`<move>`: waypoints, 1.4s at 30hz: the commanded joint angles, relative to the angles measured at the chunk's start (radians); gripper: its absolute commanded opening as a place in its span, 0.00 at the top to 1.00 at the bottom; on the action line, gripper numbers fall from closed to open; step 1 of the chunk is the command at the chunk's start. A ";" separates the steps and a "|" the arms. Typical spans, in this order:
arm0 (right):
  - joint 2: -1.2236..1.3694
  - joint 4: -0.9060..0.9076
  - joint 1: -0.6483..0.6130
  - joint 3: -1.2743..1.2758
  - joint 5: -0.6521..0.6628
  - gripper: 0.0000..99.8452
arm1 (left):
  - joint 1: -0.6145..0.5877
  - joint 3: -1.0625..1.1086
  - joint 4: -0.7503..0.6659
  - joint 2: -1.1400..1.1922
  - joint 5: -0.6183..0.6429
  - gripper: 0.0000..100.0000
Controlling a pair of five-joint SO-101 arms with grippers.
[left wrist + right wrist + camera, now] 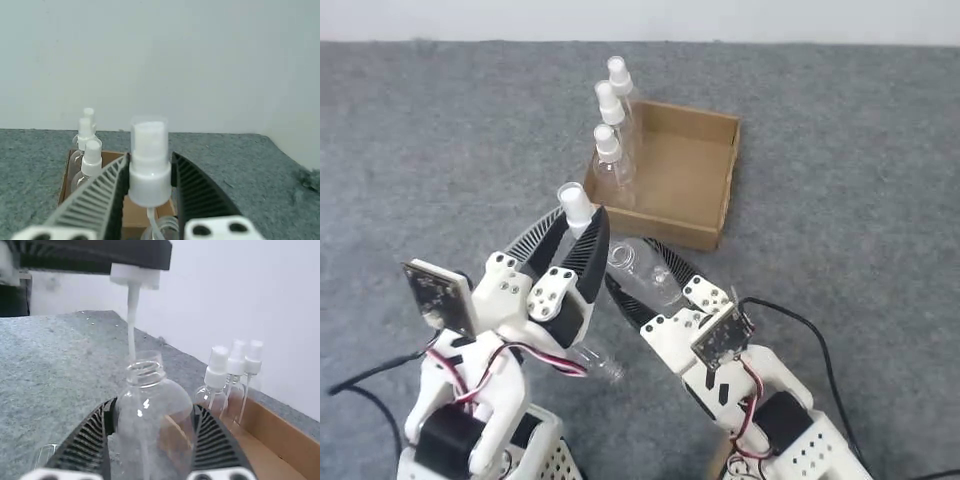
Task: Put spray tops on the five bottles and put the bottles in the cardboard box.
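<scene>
Cardboard box (692,172), three spray-topped bottles (614,172) upright inside

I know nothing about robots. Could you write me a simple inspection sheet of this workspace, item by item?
Surface: grey carpet-like table cover, flat.
Job's things: cardboard box with three topped bottles standing along one wall; spray top; open bottle; bare bottle lying on the cover under the left arm.
Clutter: nothing seen.
Grippers: left pincer shut on the spray top, held over the open bottle's neck; right pincer shut on the open bottle.
Cables: black cable beside the left arm; second cable beside the right arm.
Surroundings: plain white wall.
</scene>
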 commanded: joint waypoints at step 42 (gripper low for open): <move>-0.005 0.005 0.015 0.020 0.006 0.99 | 0.107 0.035 0.029 -0.006 -0.072 0.81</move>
